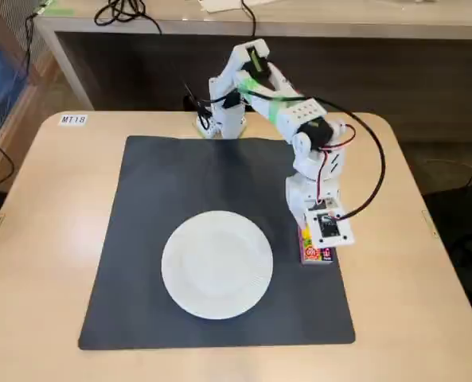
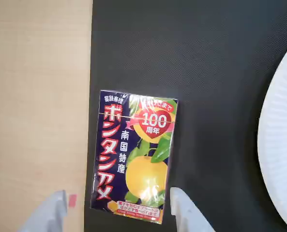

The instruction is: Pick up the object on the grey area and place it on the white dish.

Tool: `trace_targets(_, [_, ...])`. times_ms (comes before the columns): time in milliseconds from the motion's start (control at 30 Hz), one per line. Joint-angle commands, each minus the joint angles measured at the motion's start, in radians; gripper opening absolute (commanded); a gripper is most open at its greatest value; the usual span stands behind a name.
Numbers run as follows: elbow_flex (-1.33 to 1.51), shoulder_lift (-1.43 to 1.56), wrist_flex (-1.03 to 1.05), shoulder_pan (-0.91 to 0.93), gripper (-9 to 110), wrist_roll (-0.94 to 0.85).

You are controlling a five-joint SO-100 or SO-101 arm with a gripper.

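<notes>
The open claw (image 2: 118, 212) hovered over the box (image 2: 135, 155), fingers either side. The box lay at the grey mat's (image 1: 156, 199) edge, on a beige table (image 1: 44, 239); the white plate (image 1: 216, 264) lay beside.

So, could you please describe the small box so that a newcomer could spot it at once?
Find the dark grey mat on the beige table, with the white plate on it. In the fixed view, the box lies at the mat's right edge, under the gripper. It alone is colourful: navy, with a yellow fruit and red lettering.
</notes>
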Motion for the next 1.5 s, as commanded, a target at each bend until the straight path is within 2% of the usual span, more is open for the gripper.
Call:
trace_targets(0, [-0.077,-0.005,0.006,-0.008,31,-0.006])
trace_targets(333, [-0.138,-0.075,0.018,0.006,35,-0.017])
trace_targets(600, [-0.305,-0.204,0.12,0.012,34,-0.032])
trace_targets(733, [-0.541,-0.337,0.236,0.017,33,-0.034])
trace_targets(900, [-1.071,-0.62,0.42,0.025,29,-0.021])
trace_targets(1200, [-1.089,-0.664,0.425,0.037,21,-0.009])
trace_targets(1367, [-1.088,-0.675,0.428,0.034,22,-0.011])
trace_targets(1467, [-1.081,-0.676,0.433,0.028,27,-0.012])
